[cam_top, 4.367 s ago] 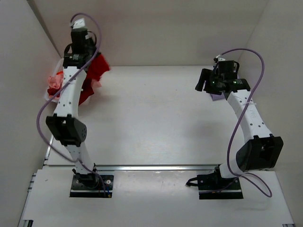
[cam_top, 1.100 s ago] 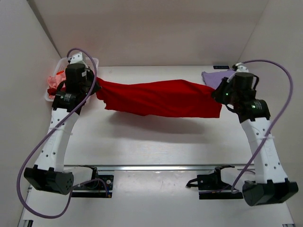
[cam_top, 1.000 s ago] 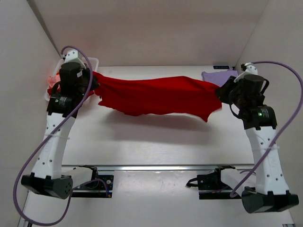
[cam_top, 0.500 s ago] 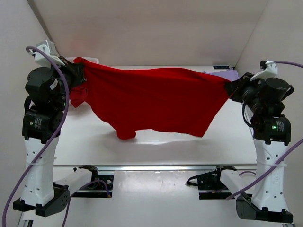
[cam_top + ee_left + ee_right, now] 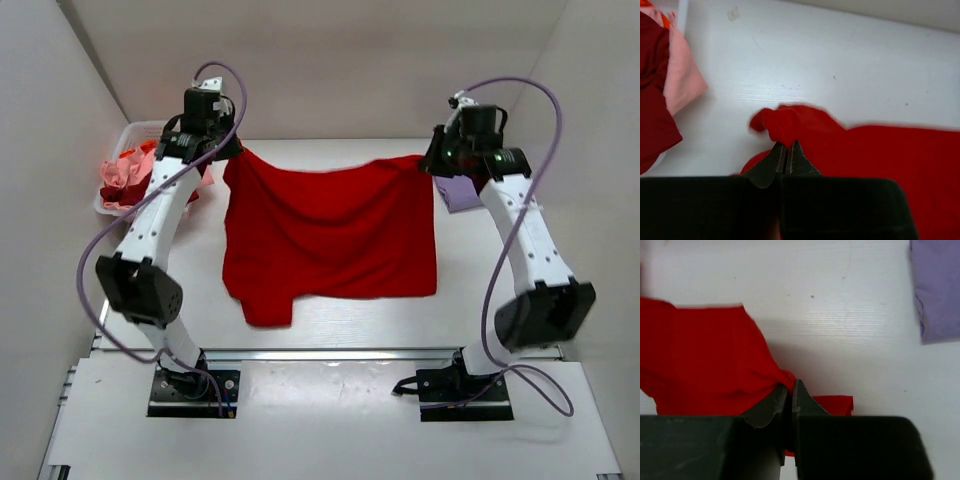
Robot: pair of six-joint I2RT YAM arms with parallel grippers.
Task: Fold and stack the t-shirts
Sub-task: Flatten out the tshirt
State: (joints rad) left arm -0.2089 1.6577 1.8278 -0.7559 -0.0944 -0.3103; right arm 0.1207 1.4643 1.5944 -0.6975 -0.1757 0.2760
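Note:
The bright red t-shirt (image 5: 325, 235) hangs spread over the table, one sleeve sticking out at its near left corner (image 5: 265, 305). My left gripper (image 5: 232, 152) is shut on the shirt's far left corner (image 5: 782, 125). My right gripper (image 5: 432, 160) is shut on its far right corner (image 5: 785, 377). Both far corners are pinched well above the table. A pale lavender t-shirt (image 5: 458, 190) lies folded to the right of the right gripper, also in the right wrist view (image 5: 937, 287). Pink, orange and dark red t-shirts (image 5: 125, 172) are heaped at the far left.
A white bin (image 5: 135, 130) at the far left holds the heap of shirts; pink (image 5: 682, 75) and dark red cloth (image 5: 655, 105) spill over its edge. White walls close in the back and both sides. Both arm bases stand on the near rail (image 5: 330, 352).
Both grippers came down and moved toward the back of the table with the red shirt, which hung stretched in the air and now hangs lower, spread toward the front.

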